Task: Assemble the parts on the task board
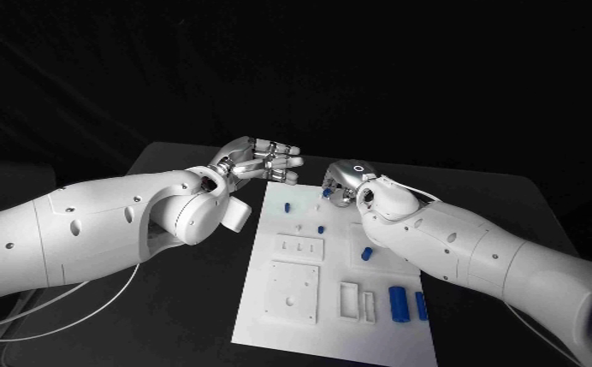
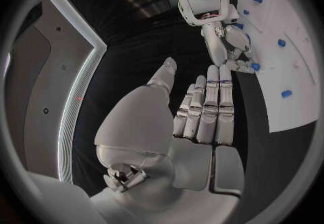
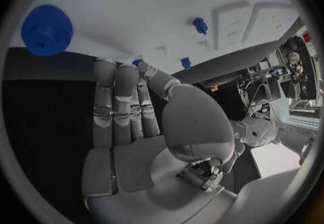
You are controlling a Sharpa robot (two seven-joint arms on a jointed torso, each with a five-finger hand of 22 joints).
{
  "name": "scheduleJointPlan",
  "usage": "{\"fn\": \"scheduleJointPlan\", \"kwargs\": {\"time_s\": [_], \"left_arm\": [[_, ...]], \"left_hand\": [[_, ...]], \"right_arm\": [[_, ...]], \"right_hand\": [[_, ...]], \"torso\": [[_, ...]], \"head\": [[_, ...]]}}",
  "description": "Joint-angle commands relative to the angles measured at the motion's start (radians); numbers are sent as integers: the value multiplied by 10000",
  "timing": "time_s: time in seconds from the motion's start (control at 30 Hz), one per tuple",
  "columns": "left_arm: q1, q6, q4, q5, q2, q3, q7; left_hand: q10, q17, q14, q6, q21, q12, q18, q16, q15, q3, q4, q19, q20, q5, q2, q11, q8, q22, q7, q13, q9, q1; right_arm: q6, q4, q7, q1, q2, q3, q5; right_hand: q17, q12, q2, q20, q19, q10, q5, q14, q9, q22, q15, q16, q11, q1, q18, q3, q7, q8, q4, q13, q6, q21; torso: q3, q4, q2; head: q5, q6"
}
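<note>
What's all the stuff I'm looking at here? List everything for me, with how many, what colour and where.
Table: one, black, under everything.
Task board: one, white plate, middle of the table, with raised white blocks and recesses on it.
Blue cylinders: two, blue, side by side at the board's near right corner.
Small blue parts: several, blue, scattered over the board's far half; exact count unclear.
Blue gear: one, blue, on the board near its edge, ahead of the right hand.
Cables: white, hanging under the left arm.
Left hand: silver, above the board's far left edge, holding nothing.
Right hand: silver, at the board's far end, holding a small blue part.
</note>
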Motion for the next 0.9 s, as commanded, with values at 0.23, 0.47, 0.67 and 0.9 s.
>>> {"fn": "scheduleJointPlan", "kwargs": {"time_s": [0.23,0.47,0.67,0.9], "left_arm": [[25,68,-12,-81,-2,12,18],[25,105,-52,-83,21,13,14],[25,109,-84,-83,32,13,13],[25,174,-96,-83,44,13,38]], "left_hand": [[45,9,72,57,68,-22,82,38,10,16,-49,15,-13,32,92,28,55,10,8,-5,12,-25],[45,9,72,57,68,-22,82,38,10,16,-49,15,-13,32,92,28,55,10,8,-5,12,-25],[28,-1,66,60,103,-21,83,36,14,-10,-115,-16,-7,12,100,33,46,-5,6,-4,11,-45],[28,-1,66,60,103,-21,83,36,14,-10,-115,-16,-7,12,100,33,46,-5,6,-4,11,-45]], "right_arm": [[-222,24,-150,7,46,11,-218],[-192,24,-165,8,89,12,-287],[-125,22,-164,8,99,12,-317],[-107,25,-158,9,123,13,-322]], "right_hand": [[-16,18,34,-12,93,74,-53,-6,74,29,-61,39,-26,48,49,39,-4,51,-8,10,119,-74],[-17,18,30,-12,100,79,-53,-6,73,52,-62,40,-27,49,48,42,-4,50,-8,10,124,-95],[-22,17,9,-14,124,95,-58,-5,68,130,-64,44,-31,50,45,53,-7,48,-14,9,142,-173],[-22,17,9,-14,124,95,-58,-5,68,130,-64,44,-31,50,45,53,-7,48,-14,9,142,-173]], "torso": [[-20,-4,-5],[-22,-15,-12],[-32,-17,0],[-21,-24,13]], "head": [[64,44],[109,18],[141,-12],[178,-31]]}}
